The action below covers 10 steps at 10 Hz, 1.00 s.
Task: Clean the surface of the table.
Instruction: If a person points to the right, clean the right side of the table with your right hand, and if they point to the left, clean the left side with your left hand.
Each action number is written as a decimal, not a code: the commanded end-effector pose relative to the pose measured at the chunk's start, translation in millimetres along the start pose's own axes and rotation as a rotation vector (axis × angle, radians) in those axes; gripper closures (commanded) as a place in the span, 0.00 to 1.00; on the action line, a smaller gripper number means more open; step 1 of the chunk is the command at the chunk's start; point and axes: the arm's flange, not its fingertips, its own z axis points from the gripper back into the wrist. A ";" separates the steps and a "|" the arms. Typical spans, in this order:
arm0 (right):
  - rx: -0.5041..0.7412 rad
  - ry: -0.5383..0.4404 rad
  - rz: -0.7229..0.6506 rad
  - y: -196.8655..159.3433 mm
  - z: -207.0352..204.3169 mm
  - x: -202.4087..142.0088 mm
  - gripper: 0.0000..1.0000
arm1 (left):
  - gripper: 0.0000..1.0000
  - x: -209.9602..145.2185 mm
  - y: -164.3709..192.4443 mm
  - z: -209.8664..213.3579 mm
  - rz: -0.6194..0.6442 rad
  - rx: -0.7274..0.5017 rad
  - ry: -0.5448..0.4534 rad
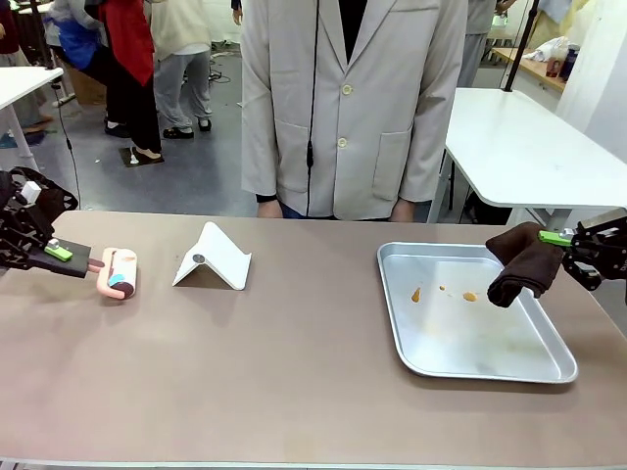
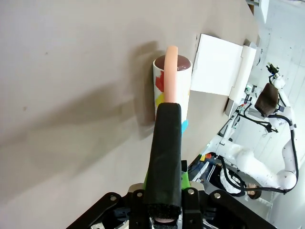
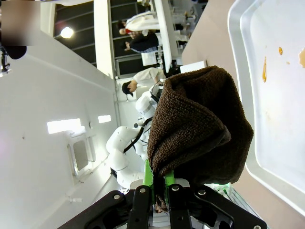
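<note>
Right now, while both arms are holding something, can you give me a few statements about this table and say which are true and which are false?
1. The right gripper holds a dark brown cloth. True.
2. The silver tray is spotless. False: orange spots mark it.
3. The left gripper grips a pink-handled roller. True.
4. The white folded stand sits in the tray. False: it stands on the table, between roller and tray.

No readable text, label, brand or number. Roller shows coloured patches, no letters; white stand, metal tray, table plain.
</note>
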 end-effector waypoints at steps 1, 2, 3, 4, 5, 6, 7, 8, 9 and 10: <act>0.010 0.010 -0.001 3.4 3.0 -2.9 1.00 | 0.78 6.4 3.2 -17.3 0.032 0.079 0.019; 0.010 0.010 -0.001 3.4 3.0 -2.9 1.00 | 0.78 11.4 -0.6 -20.6 0.031 0.073 0.025; 0.010 0.010 -0.001 3.4 3.0 -2.9 1.00 | 0.78 15.4 -2.9 -24.5 0.030 0.064 0.035; 0.010 0.010 -0.001 3.4 3.0 -2.9 1.00 | 0.78 18.0 -3.9 -27.8 0.031 0.065 0.044; 0.010 0.010 -0.001 3.4 3.0 -2.9 1.00 | 0.78 19.7 -5.4 -29.0 0.031 0.058 0.047; 0.010 0.010 -0.001 3.4 3.0 -2.9 1.00 | 0.78 20.2 -7.8 -26.8 0.024 0.042 0.047; 0.010 0.010 -0.001 3.4 3.0 -2.9 1.00 | 0.78 18.4 -11.2 -20.9 0.010 0.016 0.044; 0.010 0.010 -0.001 3.4 3.0 -2.9 1.00 | 0.78 14.6 -15.8 -11.8 -0.010 -0.012 0.035; 0.010 0.010 -0.001 3.4 3.0 -2.9 1.00 | 0.78 5.5 -22.0 1.2 -0.046 -0.054 0.026; 0.010 0.010 -0.001 3.4 3.0 -2.9 1.00 | 0.78 -10.4 -30.0 19.6 -0.104 -0.120 0.020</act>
